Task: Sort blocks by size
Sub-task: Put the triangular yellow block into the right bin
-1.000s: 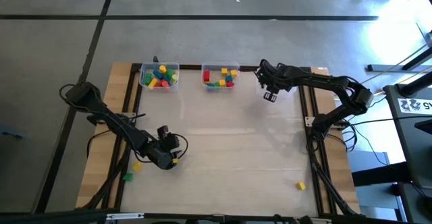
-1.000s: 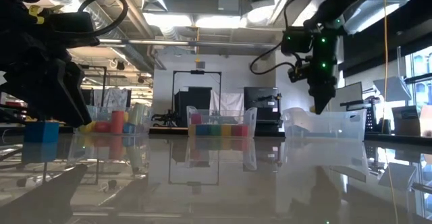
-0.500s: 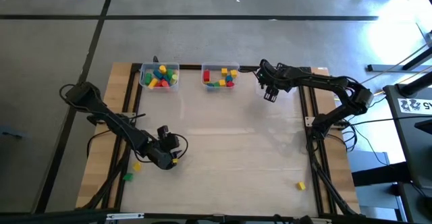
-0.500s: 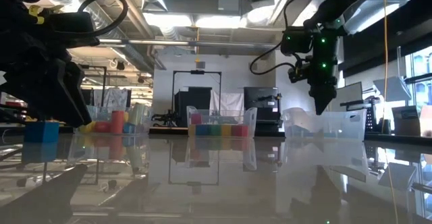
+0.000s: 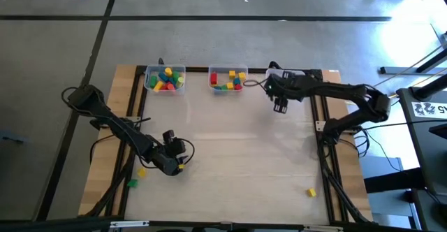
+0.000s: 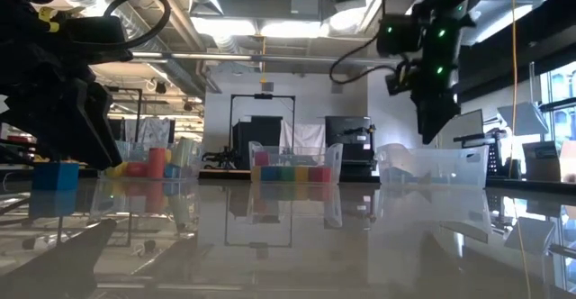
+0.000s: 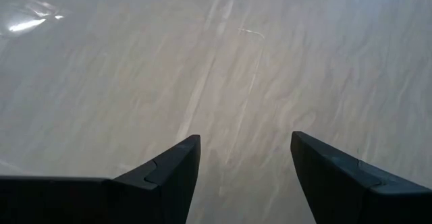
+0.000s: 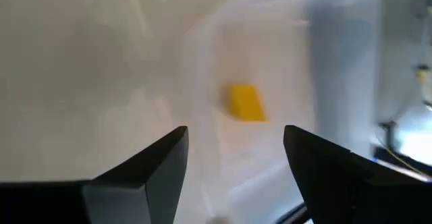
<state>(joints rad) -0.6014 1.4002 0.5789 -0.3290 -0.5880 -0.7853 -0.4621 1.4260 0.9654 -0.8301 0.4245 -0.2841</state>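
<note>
Blocks of several colours fill two clear bins at the far edge, the left bin and the middle bin. One yellow block lies on the floor of a third clear bin at the far right. My right gripper hangs open and empty above the table, just on the near side of that bin. My left gripper rests open and empty low over the table's near left part. Beside it in the low view, a blue block sits on the table.
A yellow block and a green block lie on the table top at the near left. Another yellow block lies at the near right. The middle of the table is bare.
My right gripper has drawn back from the far-right bin toward the table's near edge, rising slightly, and its wrist has rolled a little. My left arm has kept still.
</note>
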